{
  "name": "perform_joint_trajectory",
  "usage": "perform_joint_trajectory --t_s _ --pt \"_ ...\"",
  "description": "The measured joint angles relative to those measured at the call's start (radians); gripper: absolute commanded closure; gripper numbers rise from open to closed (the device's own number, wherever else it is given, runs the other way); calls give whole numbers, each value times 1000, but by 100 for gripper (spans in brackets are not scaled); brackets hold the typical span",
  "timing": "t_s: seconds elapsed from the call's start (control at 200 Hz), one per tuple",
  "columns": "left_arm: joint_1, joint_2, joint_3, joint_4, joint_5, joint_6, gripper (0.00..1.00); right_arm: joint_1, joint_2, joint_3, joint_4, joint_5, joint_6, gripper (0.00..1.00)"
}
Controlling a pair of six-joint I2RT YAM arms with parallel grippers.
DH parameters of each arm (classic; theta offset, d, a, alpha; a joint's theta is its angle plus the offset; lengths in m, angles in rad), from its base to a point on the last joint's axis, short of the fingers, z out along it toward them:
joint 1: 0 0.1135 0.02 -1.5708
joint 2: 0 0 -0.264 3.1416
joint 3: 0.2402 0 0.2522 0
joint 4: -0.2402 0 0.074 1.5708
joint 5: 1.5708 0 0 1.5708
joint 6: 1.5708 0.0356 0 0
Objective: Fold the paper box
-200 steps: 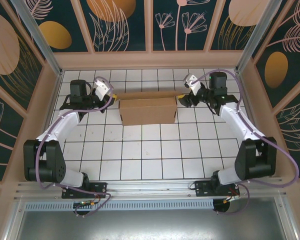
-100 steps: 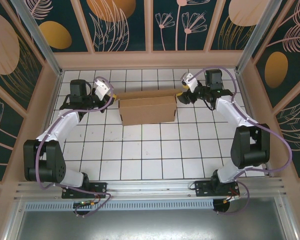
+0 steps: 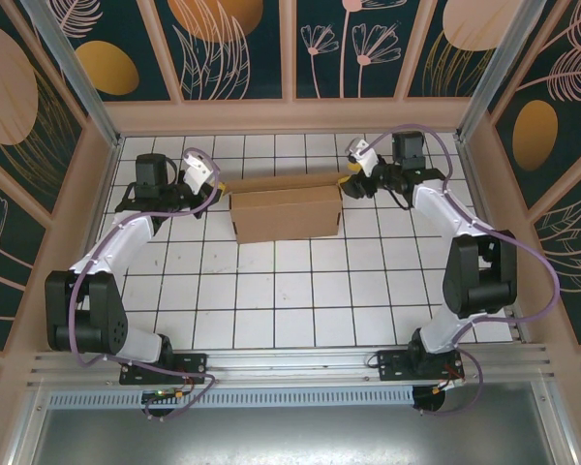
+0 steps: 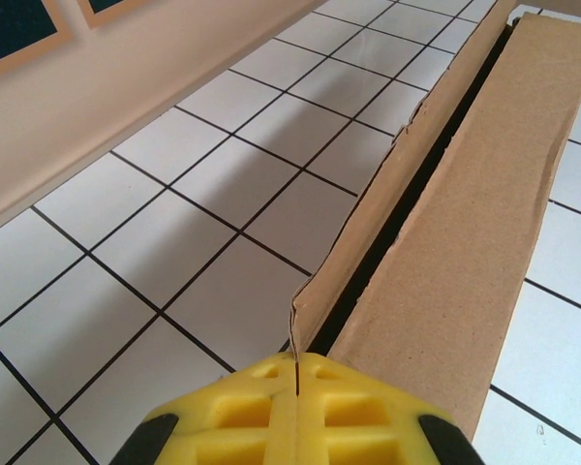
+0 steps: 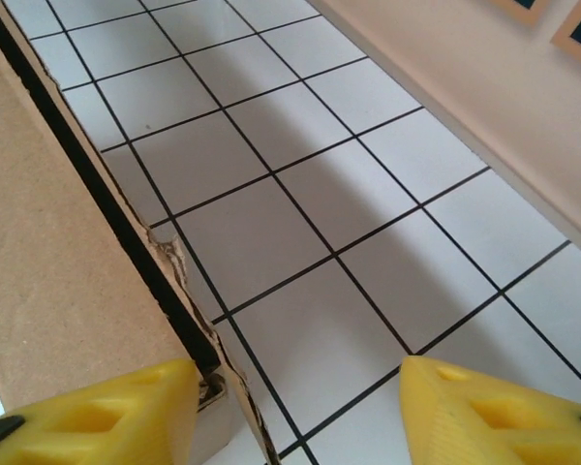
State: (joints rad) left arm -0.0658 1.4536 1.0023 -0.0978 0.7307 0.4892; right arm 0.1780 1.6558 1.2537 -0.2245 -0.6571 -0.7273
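Note:
The paper box (image 3: 286,213) is brown cardboard, standing partly folded on the white tiles at the far middle, its back flap (image 3: 281,181) upright behind it. My left gripper (image 3: 221,184) is at the box's left rear corner. In the left wrist view my left gripper (image 4: 295,373) is shut on the thin end of that flap (image 4: 407,184), beside the box top (image 4: 484,194). My right gripper (image 3: 346,180) is at the right rear corner. In the right wrist view my right gripper (image 5: 295,417) stands open, with the frayed flap end (image 5: 179,281) close to its left finger (image 5: 97,417).
The tiled table (image 3: 271,291) has free room in front of the box. A beige back wall (image 3: 290,116) rises a tile or two behind the box, and side walls (image 3: 92,194) close in left and right.
My right arm has swung left and farther back, bringing its gripper to the box's right rear corner, with its jaws narrowing. The left arm and box have stayed put.

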Motion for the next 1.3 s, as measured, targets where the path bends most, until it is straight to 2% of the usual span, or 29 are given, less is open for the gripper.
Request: perform_joint_trajectory --t_s 0.155,0.21,0.48,0.585,0.665,0.996,1.296 --pt "0 0 0 0 0 0 100 0 10 15 -23 -26 16 83" --pt "0 0 0 0 0 0 100 0 10 19 -27 -34 12 89" --pt "-1 0 0 0 0 -22 100 7 3 19 -46 -47 22 91" --pt "-7 -2 0 6 -17 -49 100 16 -8 19 -60 -29 31 100" --pt "-14 -9 -4 18 -39 -91 100 29 -17 19 -71 1 53 100" --pt "-53 -97 -88 64 -150 -333 100 135 -28 36 -65 232 286 100" --pt "-77 -117 -99 71 -188 -499 100 171 -6 87 -111 345 504 100"
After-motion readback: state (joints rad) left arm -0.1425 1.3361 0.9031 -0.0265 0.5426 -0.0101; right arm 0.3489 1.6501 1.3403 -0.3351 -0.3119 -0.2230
